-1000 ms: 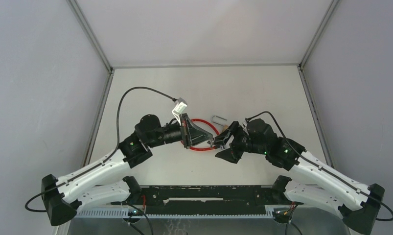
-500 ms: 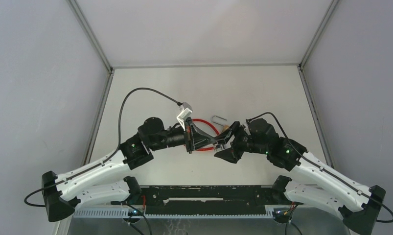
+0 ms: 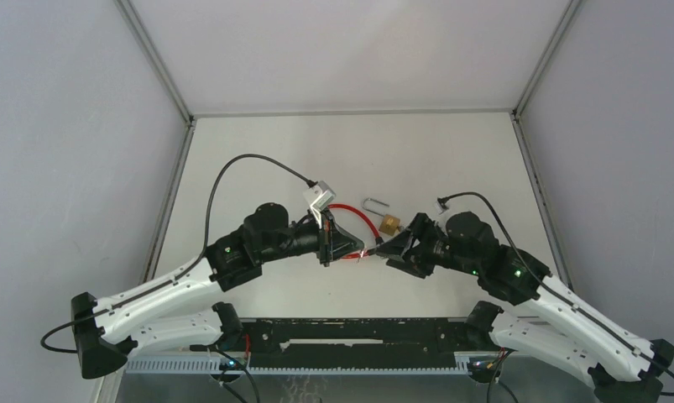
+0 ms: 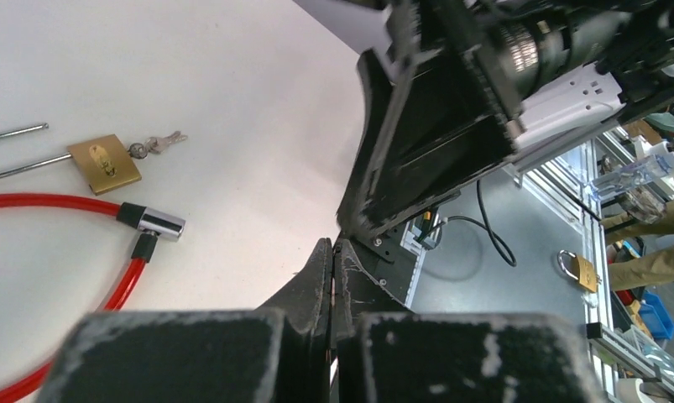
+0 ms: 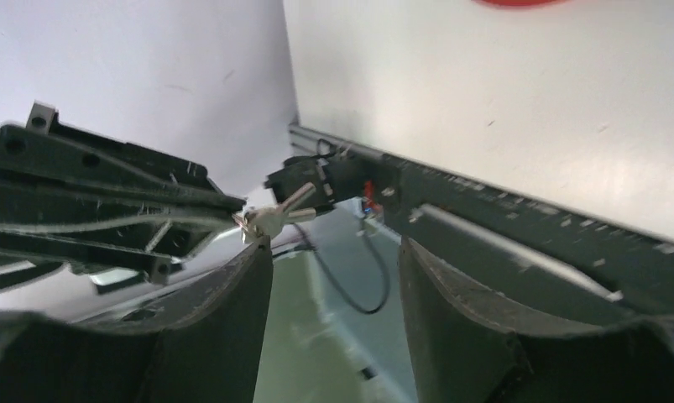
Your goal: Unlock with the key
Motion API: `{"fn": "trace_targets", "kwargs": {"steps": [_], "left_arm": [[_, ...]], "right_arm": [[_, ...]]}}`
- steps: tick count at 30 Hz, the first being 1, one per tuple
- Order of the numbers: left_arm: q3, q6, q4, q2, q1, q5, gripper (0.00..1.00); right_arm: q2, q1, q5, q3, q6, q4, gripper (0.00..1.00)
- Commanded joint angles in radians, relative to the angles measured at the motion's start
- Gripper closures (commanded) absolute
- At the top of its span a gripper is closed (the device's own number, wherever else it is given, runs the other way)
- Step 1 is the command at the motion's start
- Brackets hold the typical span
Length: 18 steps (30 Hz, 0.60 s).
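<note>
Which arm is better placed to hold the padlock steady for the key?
Probably right: the right gripper is open and empty near the padlock, while the left gripper is shut on the key.

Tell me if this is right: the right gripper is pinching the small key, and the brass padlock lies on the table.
No: the shut left gripper pinches the small key; the right gripper is open, as the right wrist view shows. The brass padlock does lie on the table.

top view overhead, looking down; wrist views close, low; top, left share padlock (image 3: 389,224)
</note>
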Motion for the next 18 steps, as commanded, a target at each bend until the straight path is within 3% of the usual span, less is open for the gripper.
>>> {"fn": "trace_targets", "kwargs": {"steps": [1,7,18], "left_arm": [[0.084,-0.011,-0.028,-0.022,-0.003,-0.018,1.00],[0.112,-0.044,-0.062,-0.003,-0.004,0.011,1.00],[0.177,-0.059,-0.141,0.037,-0.005,0.037,1.00]], "right_arm": [[-0.105,0.006,0.109,0.034,-0.346,-0.030,0.38],[-0.184,0.034,0.067,0.077,-0.588,0.004,0.40],[-0.078,0.199,0.052,0.171,-0.897,0.011,0.48]]}}
